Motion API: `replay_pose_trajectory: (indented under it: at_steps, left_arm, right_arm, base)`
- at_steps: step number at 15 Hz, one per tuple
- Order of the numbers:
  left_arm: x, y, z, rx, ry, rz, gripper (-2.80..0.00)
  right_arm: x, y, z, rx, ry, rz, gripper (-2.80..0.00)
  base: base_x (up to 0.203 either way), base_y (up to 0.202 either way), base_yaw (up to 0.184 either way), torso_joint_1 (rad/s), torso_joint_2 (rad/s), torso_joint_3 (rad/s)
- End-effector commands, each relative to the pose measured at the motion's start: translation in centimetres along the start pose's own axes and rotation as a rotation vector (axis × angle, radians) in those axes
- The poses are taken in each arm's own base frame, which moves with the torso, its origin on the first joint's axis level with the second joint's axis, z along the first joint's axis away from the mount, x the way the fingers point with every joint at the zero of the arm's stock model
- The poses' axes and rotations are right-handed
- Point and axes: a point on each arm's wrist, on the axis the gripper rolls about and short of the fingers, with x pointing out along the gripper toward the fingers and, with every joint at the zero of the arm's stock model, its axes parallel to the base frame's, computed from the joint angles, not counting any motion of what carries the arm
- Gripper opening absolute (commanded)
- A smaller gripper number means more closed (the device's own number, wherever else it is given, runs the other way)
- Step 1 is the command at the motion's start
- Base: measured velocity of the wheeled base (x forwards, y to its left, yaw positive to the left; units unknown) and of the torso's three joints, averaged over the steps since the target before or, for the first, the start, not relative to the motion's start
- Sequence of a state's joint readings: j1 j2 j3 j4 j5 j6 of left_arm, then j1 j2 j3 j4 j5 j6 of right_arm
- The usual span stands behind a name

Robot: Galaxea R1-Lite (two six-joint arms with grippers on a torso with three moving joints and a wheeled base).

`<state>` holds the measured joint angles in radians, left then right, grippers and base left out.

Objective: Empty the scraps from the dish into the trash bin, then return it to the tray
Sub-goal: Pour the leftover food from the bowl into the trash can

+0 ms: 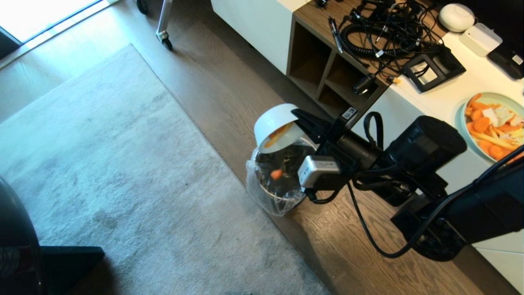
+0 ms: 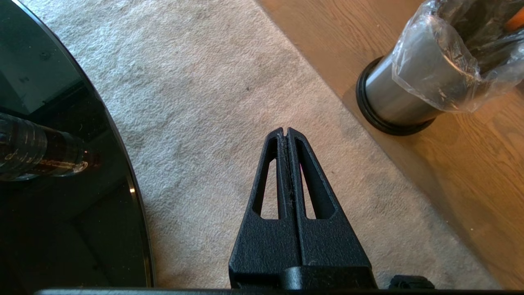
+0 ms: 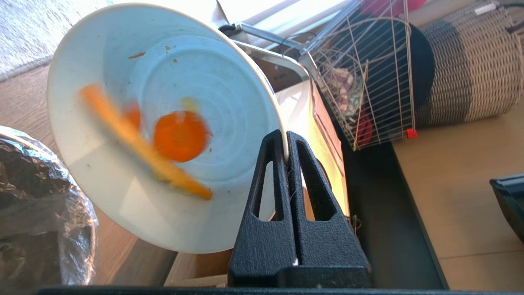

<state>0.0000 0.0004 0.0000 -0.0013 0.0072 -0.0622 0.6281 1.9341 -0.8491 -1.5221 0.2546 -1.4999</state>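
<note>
Right gripper (image 3: 285, 141): clamping the rim of the small white ceramic bowl (image 1: 272, 123), tilting it above the bag-lined steel trash bin (image 1: 276, 186); orange scraps (image 3: 180, 137) sliding inside. Left gripper (image 2: 285, 133): closed, empty, hanging over the grey rug (image 2: 213, 94).

You see the dish (image 1: 273, 121) plain white, inside and out, with orange scraps (image 3: 180, 136) blurred across its bowl and a pale yellowish bit among them. The trash bin (image 2: 393, 96) is brushed steel grey with a black base ring and a clear, glossy liner; one orange piece (image 1: 276, 174) shows inside it. Both grippers, the right gripper (image 3: 285, 137) and the left gripper (image 2: 285, 132), are matte black and finely textured. At three o'clock in the head view, a pale-green plate (image 1: 487, 98) carries orange and white pieces. The rug (image 1: 102, 164) is mottled grey, and the floor (image 1: 229, 82) is brown wood grain.
</note>
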Motion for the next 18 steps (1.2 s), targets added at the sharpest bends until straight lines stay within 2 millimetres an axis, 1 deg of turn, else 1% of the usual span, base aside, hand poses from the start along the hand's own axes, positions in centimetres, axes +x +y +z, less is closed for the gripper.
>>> replay_pose_trajectory:
  at_steps: [1, 4, 8, 11, 14, 15, 18]
  left_arm:
    - [0.0, 0.0, 0.0, -0.001, -0.001, 0.000, -2.80]
    - [0.0, 0.0, 0.0, -0.001, -0.001, 0.000, -2.80]
    - [0.0, 0.0, 0.0, -0.001, -0.001, 0.000, -2.80]
    - [0.0, 0.0, 0.0, -0.001, -0.001, 0.000, -2.80]
    - [0.0, 0.0, 0.0, -0.001, -0.001, 0.000, -2.80]
    - [0.0, 0.0, 0.0, -0.001, -0.001, 0.000, -2.80]
    - [0.0, 0.0, 0.0, -0.001, -0.001, 0.000, -2.80]
  right_arm:
    - [0.1, 0.3, 0.0, -0.019, -0.009, -0.026, -2.80]
    - [0.1, 1.2, -0.4, -0.020, -0.002, -0.003, -2.80]
    - [-0.3, 1.7, -2.0, -0.034, 0.033, 0.014, -2.80]
    - [0.2, 1.1, -2.4, -0.050, 0.001, -0.016, -2.80]
    - [2.1, -0.8, -2.8, -0.086, -0.046, -0.118, -2.80]
    - [2.4, -1.0, -2.8, -0.092, -0.068, -0.129, -2.80]
    - [2.3, -1.9, -2.6, -0.101, -0.100, -0.148, -2.80]
  base:
    - [0.000, 0.000, 0.000, 0.000, 0.00, 0.000]
    - [0.000, 0.000, 0.000, 0.000, 0.00, 0.000]
    - [0.000, 0.000, 0.000, 0.000, 0.00, 0.000]
    - [0.000, 0.000, 0.000, 0.000, 0.00, 0.000]
    - [0.000, 0.000, 0.000, 0.000, 0.00, 0.000]
    - [0.000, 0.000, 0.000, 0.000, 0.00, 0.000]
    - [0.000, 0.000, 0.000, 0.000, 0.00, 0.000]
